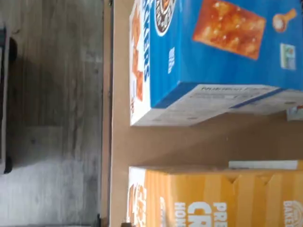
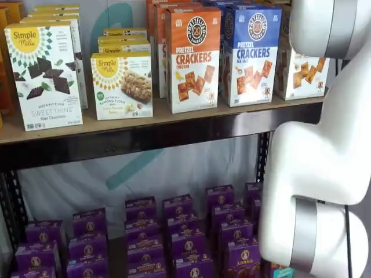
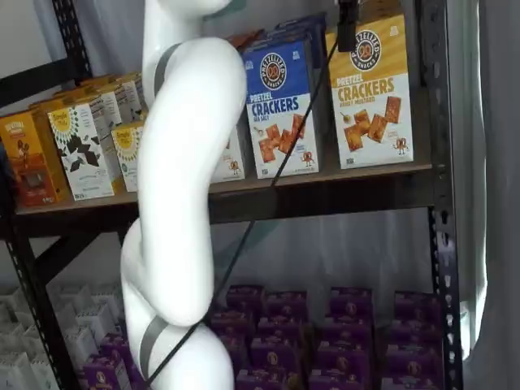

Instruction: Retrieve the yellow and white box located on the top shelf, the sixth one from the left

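- I see the white arm (image 3: 183,203) crossing the left-centre of one shelf view and blocking the right side of the other, standing between the cameras and the rack.
- The top shelf (image 3: 325,193) carries the cracker cartons in a row; small purple boxes (image 2: 177,231) crowd the lower level.
- The yellow and white box (image 3: 370,93), Pretzel Crackers Honey Mustard, stands upright at the right end of that row, just beside the black upright (image 3: 435,162). Its long axis is vertical and its face looks out at me.
- The blue Sea Salt carton (image 3: 280,106) is its neighbour on the left, with a bare strip of shelf board between them in the wrist view.
- The gripper (image 3: 348,24) shows only as a dark piece with its cable at the top edge of a shelf view, hanging above the box's upper left corner. From that sliver I cannot tell how the fingers are set, and I think nothing is held.
- My read: the target lies just below and slightly right of the tool.
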`<state>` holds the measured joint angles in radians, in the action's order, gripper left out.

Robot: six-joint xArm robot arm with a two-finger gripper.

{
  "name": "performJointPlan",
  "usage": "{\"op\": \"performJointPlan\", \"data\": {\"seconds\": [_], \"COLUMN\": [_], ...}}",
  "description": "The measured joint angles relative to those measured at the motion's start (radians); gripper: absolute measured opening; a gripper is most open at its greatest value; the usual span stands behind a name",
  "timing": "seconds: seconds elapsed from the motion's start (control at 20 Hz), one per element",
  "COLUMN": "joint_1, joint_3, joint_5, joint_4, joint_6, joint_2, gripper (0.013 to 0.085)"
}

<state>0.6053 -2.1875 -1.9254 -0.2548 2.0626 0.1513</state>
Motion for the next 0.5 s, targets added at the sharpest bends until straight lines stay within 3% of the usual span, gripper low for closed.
{"op": "performJointPlan", "data": {"seconds": [0.2, 0.5], "joint_1": [-0.023, -0.037], "joint_3": [0.062, 0.126], "joint_5": [0.033, 0.063], "joint_4": [0.054, 0.079], "joint_6": [0.009, 0.010], "joint_2": [-0.030, -0.061], "gripper": [0.0850, 0.0850]}}
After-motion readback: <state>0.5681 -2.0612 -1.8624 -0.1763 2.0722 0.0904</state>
